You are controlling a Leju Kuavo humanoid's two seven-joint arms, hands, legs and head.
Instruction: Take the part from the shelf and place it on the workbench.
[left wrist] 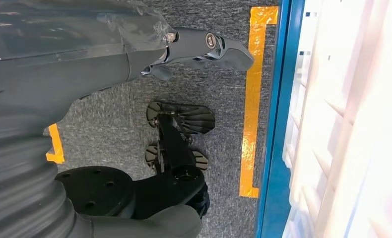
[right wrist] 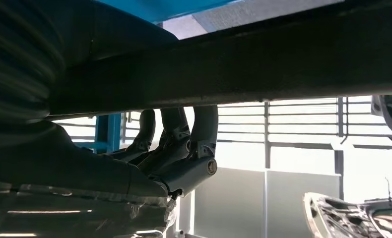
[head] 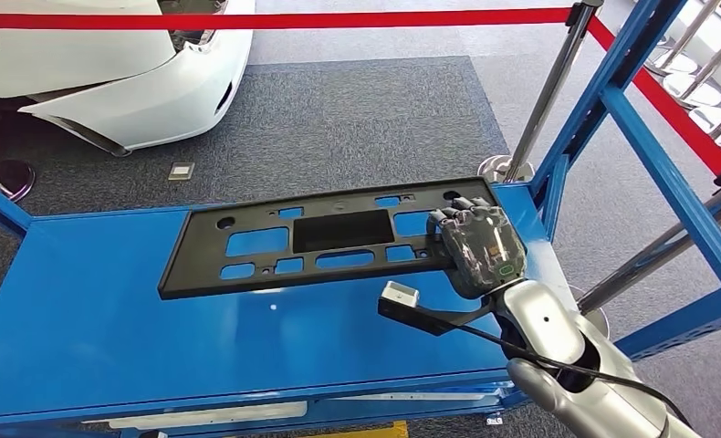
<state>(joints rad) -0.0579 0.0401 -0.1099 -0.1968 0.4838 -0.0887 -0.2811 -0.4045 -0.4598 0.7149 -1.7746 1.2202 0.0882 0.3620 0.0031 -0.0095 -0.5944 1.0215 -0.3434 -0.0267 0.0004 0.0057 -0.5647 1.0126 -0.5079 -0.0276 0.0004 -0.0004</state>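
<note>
The part (head: pixel 329 233) is a long, flat black plastic panel with several cut-outs, held up above the blue shelf deck (head: pixel 110 319). My right hand (head: pixel 478 242) sits over the panel's right end. In the right wrist view its fingers (right wrist: pixel 179 148) curl around the edge of the dark panel (right wrist: pixel 258 64), gripping it. My left hand (left wrist: pixel 199 47) hangs beside my body above the grey carpet, fingers extended and holding nothing.
Blue shelf uprights (head: pixel 612 91) rise close to the right of my right hand. Behind the shelf are a white car bumper (head: pixel 138 82), a red barrier tape (head: pixel 339 18) and a metal stanchion (head: pixel 544 96). Yellow floor tape (left wrist: pixel 251 99) runs beside the blue frame (left wrist: pixel 278 124).
</note>
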